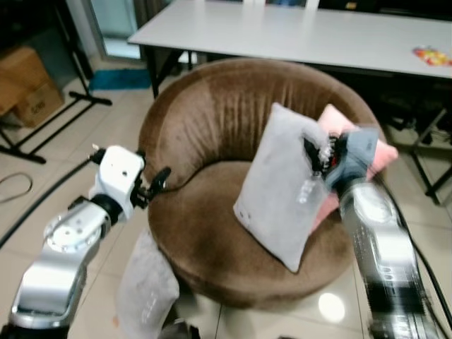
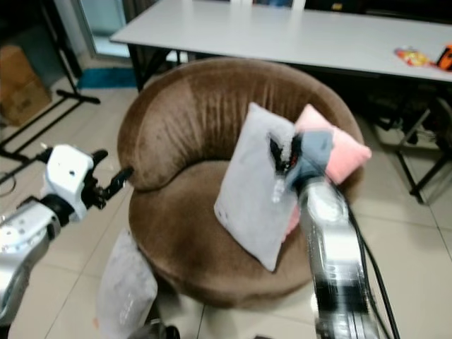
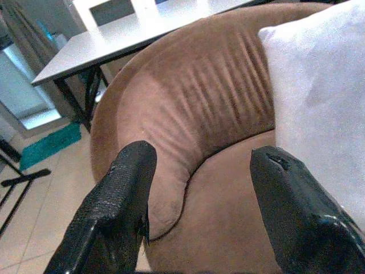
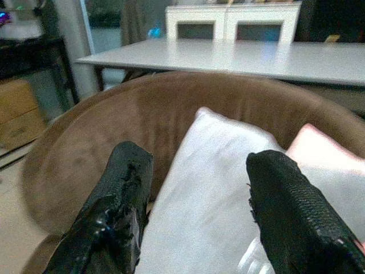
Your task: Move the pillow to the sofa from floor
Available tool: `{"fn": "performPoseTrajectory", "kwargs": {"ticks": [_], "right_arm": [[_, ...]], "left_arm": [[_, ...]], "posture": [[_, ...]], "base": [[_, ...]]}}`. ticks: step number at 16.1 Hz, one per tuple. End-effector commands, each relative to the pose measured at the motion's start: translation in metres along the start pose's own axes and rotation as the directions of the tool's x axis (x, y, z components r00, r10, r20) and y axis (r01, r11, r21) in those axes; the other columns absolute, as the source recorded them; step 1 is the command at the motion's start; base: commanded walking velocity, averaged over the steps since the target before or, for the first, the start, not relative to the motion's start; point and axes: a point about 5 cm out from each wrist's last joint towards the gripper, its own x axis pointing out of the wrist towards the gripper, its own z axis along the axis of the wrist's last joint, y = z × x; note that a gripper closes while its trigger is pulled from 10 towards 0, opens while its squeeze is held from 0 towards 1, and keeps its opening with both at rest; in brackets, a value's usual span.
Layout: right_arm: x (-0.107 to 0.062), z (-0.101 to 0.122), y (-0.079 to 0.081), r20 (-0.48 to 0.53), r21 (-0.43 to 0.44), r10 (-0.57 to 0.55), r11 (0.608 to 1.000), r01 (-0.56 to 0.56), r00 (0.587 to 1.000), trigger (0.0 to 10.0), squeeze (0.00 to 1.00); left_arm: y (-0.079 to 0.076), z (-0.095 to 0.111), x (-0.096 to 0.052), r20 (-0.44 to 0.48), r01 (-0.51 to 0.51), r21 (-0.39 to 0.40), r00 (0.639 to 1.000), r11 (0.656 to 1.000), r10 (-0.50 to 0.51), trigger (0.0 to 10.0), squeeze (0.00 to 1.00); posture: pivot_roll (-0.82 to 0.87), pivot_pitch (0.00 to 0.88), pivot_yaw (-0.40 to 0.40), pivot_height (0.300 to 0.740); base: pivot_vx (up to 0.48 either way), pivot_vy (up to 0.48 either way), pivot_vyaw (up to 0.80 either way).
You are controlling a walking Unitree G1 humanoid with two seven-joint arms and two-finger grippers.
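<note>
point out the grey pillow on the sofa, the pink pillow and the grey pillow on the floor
grey pillow on the sofa (image 1: 272,187), left eye view, middle of its face
pink pillow (image 2: 339,152), right eye view, upper part
grey pillow on the floor (image 1: 145,289), left eye view, middle of its face

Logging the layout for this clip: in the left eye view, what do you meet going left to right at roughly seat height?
Cardboard box → left gripper → brown round sofa → grey pillow → right gripper → pink pillow.

grey pillow (image 1: 279,187) | upright, leaning | on brown sofa (image 1: 205,113) seat
</note>
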Motion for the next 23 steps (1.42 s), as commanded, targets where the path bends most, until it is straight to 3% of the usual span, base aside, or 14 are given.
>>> {"fn": "performPoseTrajectory", "kwargs": {"ticks": [1, 5, 8, 13, 18, 20, 23], "right_arm": [[-0.008, 0.016, 0.015, 0.034, -0.025, 0.073, 0.997, -0.072, 0.997, 10.0, 0.0], [-0.023, 0.011, 0.022, -0.019, -0.008, 0.093, 0.996, -0.093, 0.995, 10.0, 0.0], [-0.025, 0.014, 0.024, -0.05, 0.001, 0.095, 0.996, -0.095, 0.994, 10.0, 0.0], [-0.029, 0.008, 0.015, -0.113, -0.016, 0.001, 1.0, -0.003, 0.994, 10.0, 0.0], [-0.034, 0.008, 0.013, -0.118, 0.021, -0.068, 0.997, 0.071, 0.991, 10.0, 0.0], [-0.037, 0.005, 0.011, -0.121, 0.13, -0.132, 0.98, 0.147, 0.984, 10.0, 0.0], [-0.039, 0.0, 0.01, -0.138, 0.149, -0.163, 0.972, 0.184, 0.977, 10.0, 0.0]], "left_arm": [[-0.001, 0.0, 0.0, 0.004, -0.016, 0.009, 1.0, 1.0, 0.016, 10.0, 0.0], [-0.002, 0.0, -0.001, 0.007, -0.046, -0.001, 0.999, 0.999, 0.046, 10.0, 0.0], [0.0, -0.002, 0.001, 0.006, -0.049, 0.005, 0.999, 0.999, 0.049, 10.0, 0.0], [0.0, -0.001, 0.003, 0.011, -0.048, 0.004, 0.999, 0.999, 0.047, 10.0, 0.0], [0.003, 0.002, 0.006, 0.032, -0.074, -0.033, 0.997, 0.997, 0.075, 10.0, 0.0], [0.004, 0.001, 0.006, 0.035, -0.074, -0.047, 0.997, 0.996, 0.076, 10.0, 0.0], [0.003, 0.001, 0.005, 0.044, -0.055, -0.079, 0.997, 0.995, 0.058, 10.0, 0.0]], "posture": [[-0.11, 0.0, 0.025, 0.74], [-0.09, 0.0, 0.0, 0.74], [-0.09, 0.0, 0.004, 0.74], [-0.09, 0.0, 0.005, 0.74], [-0.1, 0.0, 0.014, 0.74], [-0.1, 0.0, 0.014, 0.74], [-0.1, 0.0, 0.015, 0.74]], "base": [[0.0, 0.326, 0.0], [0.0, 0.326, 0.8], [0.0, 0.328, 0.8], [0.0, 0.327, 0.0], [0.0, 0.126, 0.0], [0.0, 0.0, 0.0], [0.101, 0.0, 0.52]]}}
